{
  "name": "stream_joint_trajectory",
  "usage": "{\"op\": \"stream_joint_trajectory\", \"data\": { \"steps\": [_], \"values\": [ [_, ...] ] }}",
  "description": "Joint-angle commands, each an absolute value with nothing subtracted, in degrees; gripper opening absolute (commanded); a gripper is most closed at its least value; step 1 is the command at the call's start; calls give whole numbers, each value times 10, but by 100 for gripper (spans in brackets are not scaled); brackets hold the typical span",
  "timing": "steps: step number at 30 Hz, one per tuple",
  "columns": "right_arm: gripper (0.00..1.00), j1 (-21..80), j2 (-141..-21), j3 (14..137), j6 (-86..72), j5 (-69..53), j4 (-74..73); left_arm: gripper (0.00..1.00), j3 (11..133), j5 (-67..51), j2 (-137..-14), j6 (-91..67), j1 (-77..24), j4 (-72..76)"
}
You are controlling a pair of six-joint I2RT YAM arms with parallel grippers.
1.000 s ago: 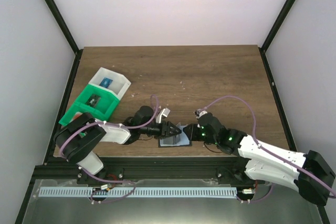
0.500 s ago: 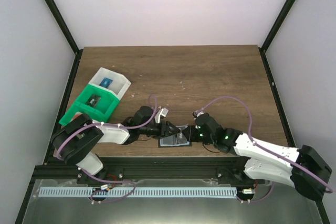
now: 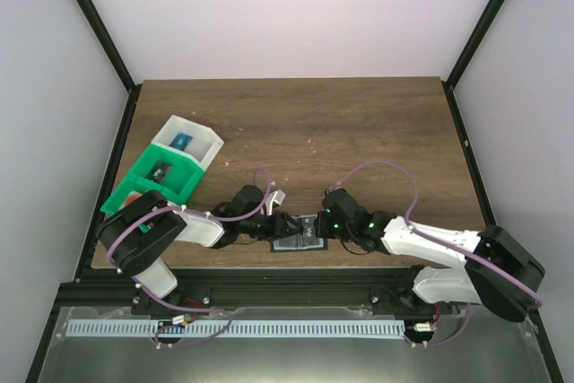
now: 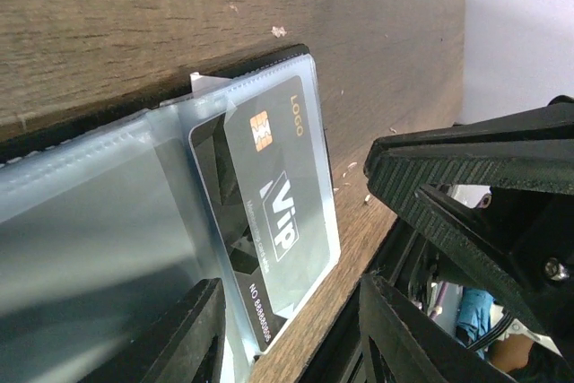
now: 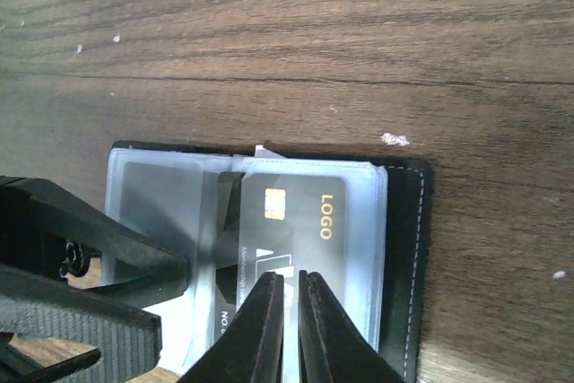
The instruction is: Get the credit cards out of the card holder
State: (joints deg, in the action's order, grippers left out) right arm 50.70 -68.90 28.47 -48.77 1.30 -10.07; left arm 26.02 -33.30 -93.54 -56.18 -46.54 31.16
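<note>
Spread left fingers (image 4: pixel 184 338) astride card holder (image 5: pixel 404 221); right fingers (image 5: pixel 265 320) tight on black card (image 5: pixel 300 213).

soft, even light fills the top view, shadows faint. in the left wrist view a milky sheen lies on the card holder (image 4: pixel 108 213), and the left gripper (image 4: pixel 289 298) at 6 o'clock blurs. the right wrist view dims toward 11 o'clock.

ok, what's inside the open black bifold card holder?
One black VIP credit card with a gold chip, in a clear plastic sleeve. Cards behind it, if any, are covered.
</note>
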Motion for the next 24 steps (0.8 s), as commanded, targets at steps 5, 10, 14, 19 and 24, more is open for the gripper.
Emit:
{"op": "stream_joint_trajectory", "data": {
  "steps": [5,10,14,19,24],
  "values": [
    [10,498,-715,282,-481,16,-63,44,263,-323,-954,-546,-465,329],
    [12,497,-736,270,-488,12,-46,46,263,-318,-953,-545,-466,326],
    [15,496,-748,261,-489,27,-39,46,259,-313,-951,-547,-465,327],
    [15,496,-761,254,-491,21,-32,46,259,-309,-952,-547,-465,323],
    [14,496,-753,234,-497,7,-14,44,258,-307,-953,-557,-466,333]
  ]
}}
